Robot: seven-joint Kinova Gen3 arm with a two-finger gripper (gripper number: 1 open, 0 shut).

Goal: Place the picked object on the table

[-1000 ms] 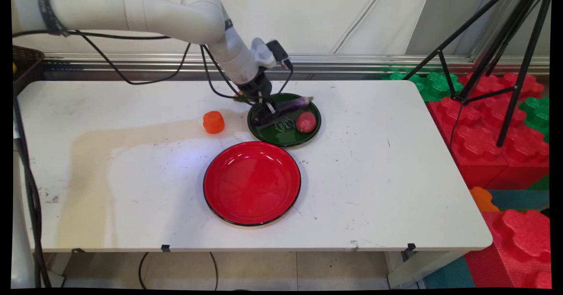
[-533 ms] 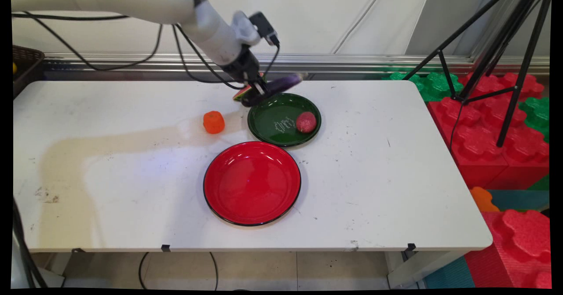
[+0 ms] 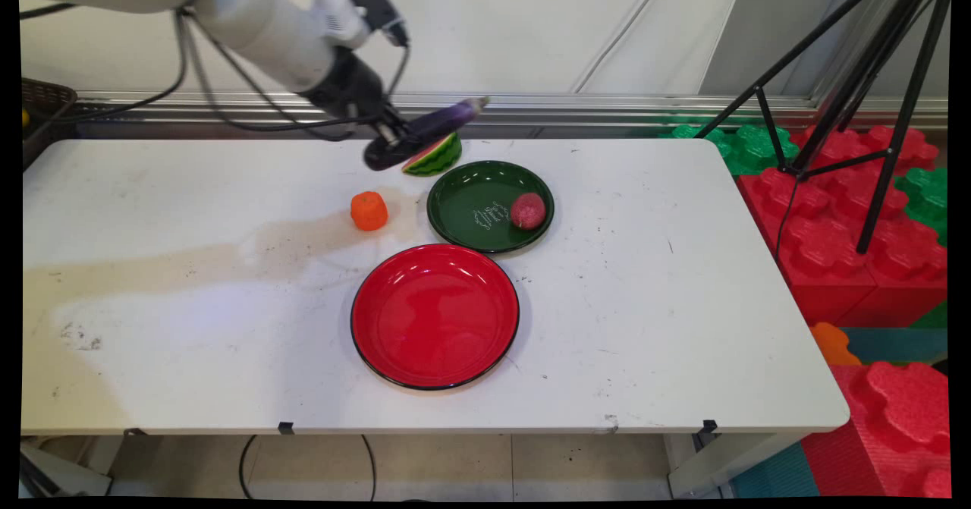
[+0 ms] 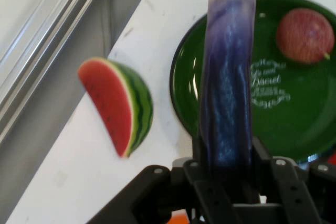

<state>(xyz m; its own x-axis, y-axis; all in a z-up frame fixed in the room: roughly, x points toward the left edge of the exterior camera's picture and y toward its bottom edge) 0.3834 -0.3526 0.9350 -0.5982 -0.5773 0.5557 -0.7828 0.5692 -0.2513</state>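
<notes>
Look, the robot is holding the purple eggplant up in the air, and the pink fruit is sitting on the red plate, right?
Almost. The gripper does hold the purple eggplant in the air, jaws shut on it. But the pink fruit sits on the green plate, not the red plate, which has nothing on it. The main view shows this.

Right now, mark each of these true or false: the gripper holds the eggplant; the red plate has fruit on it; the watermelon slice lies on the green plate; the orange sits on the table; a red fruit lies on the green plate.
1. The gripper holds the eggplant. True.
2. The red plate has fruit on it. False: nothing lies on it.
3. The watermelon slice lies on the green plate. False: it lies on the table, beside that plate.
4. The orange sits on the table. True.
5. A red fruit lies on the green plate. True.
</notes>
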